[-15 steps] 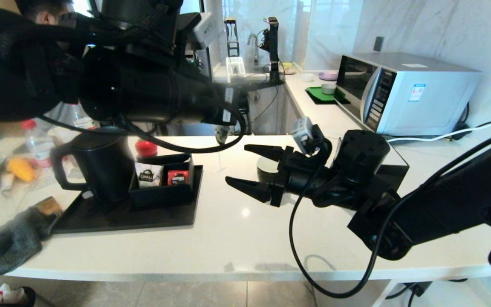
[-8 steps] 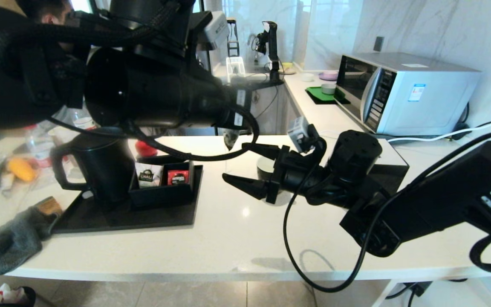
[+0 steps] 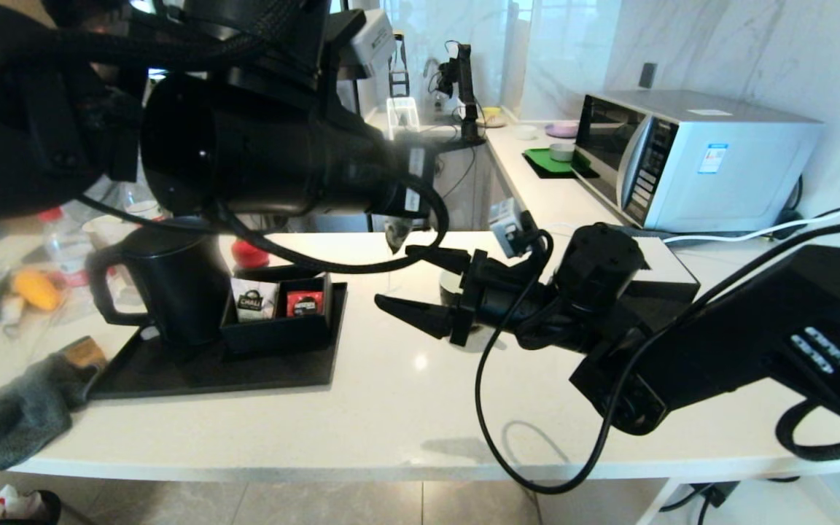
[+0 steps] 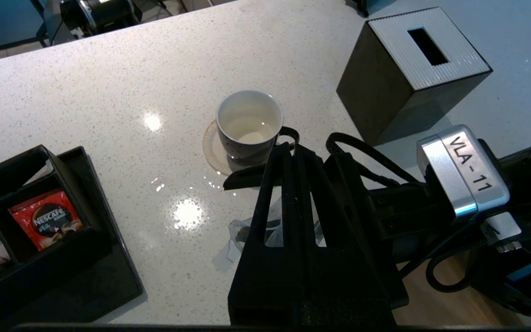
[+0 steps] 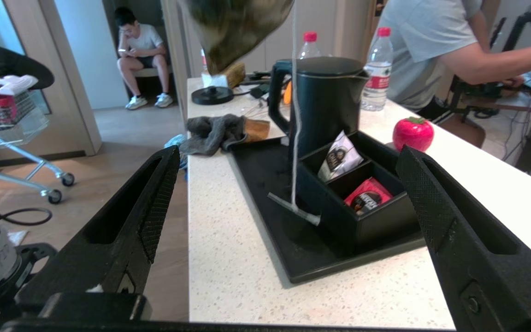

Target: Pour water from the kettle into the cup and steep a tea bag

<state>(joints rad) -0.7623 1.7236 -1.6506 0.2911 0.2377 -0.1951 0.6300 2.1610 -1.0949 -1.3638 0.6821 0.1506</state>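
Both arms were raised, facing each other.
Left gripper (image 3: 396, 232) hung pinched closed, pointing slightly downward; right gripper (image 3: 409, 283) reached level below it, jaws spread wide.

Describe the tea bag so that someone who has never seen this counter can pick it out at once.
Start at the black tray on the white counter, then look right, above the bare counter between tray and cup. The tea bag hangs there from the shut left gripper. Unlike the white sachet and red sachet in the tray's box, it is a translucent pouch of dark leaves trailing a thin white string.
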